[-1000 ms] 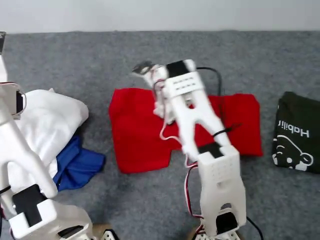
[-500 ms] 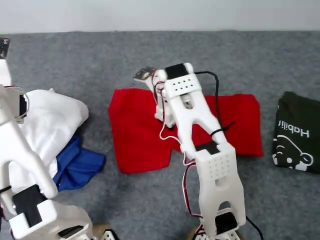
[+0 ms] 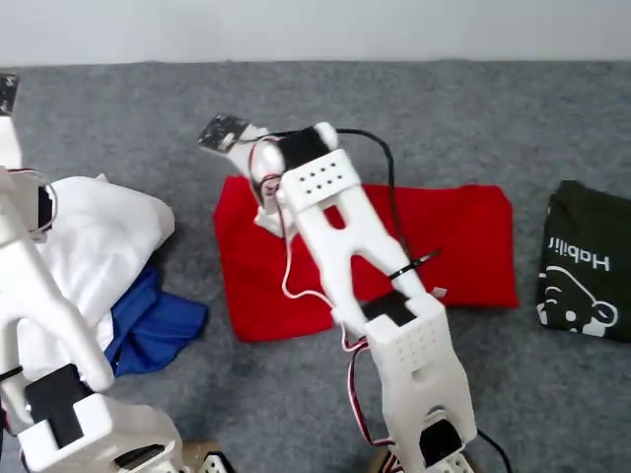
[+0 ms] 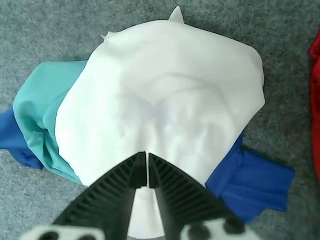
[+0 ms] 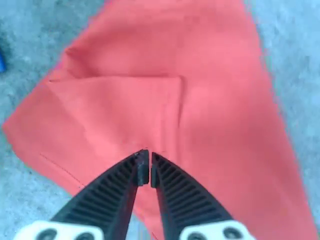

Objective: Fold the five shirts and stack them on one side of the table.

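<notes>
Red shirt (image 3: 463, 246) lies part-folded mid-surface (image 3: 493, 118). The white shirt (image 3: 99, 246) is heaped over the blue shirt (image 3: 153, 330) by the left edge, and the dark shirt (image 3: 587, 261) sits folded at the right edge. The right claw (image 5: 145, 165) is closed tip to tip and empty above the red shirt. The left claw (image 4: 146, 167) is the same above the white shirt. Lowered closed, either would likely bunch the cloth rather than grip it.

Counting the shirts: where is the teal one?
Left wrist view: the teal shirt pokes out beneath the white shirt, beside the blue shirt, on the left side.
</notes>
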`<state>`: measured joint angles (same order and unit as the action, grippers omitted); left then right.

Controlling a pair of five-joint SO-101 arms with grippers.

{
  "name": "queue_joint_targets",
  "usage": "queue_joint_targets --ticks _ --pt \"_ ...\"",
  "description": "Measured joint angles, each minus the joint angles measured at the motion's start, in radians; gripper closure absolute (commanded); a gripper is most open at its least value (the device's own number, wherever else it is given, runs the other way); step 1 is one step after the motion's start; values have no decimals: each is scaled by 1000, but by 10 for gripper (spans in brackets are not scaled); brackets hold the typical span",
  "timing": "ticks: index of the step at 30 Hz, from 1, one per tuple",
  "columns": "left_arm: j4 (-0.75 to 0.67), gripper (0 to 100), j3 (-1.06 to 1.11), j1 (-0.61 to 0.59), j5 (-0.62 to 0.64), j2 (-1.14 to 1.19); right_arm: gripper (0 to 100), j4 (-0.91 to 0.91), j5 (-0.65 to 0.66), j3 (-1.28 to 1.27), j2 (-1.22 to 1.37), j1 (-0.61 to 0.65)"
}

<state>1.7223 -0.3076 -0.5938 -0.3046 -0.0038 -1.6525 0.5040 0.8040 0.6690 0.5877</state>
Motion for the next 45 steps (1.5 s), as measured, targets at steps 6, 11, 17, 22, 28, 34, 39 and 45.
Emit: queue_joint_targets --ticks 6,11,17,22,28,34,39,45 --pt "-9 982 0 0 0 0 988 95 0 5 160 17" --pt "-9 982 0 0 0 0 989 199 60 15 236 -55" --pt "-9 982 0 0 0 0 989 189 61 121 244 -83" --pt "-15 982 0 0 0 0 989 64 63 238 244 -68" --pt "-15 983 0 0 -35 0 989 -98 63 404 244 31" --pt "-15 983 0 0 -35 0 989 -95 66 408 284 118" --pt "-15 983 0 0 -38 0 989 -14 66 408 410 126" --pt "-15 983 0 0 -41 0 989 -14 66 468 448 104"
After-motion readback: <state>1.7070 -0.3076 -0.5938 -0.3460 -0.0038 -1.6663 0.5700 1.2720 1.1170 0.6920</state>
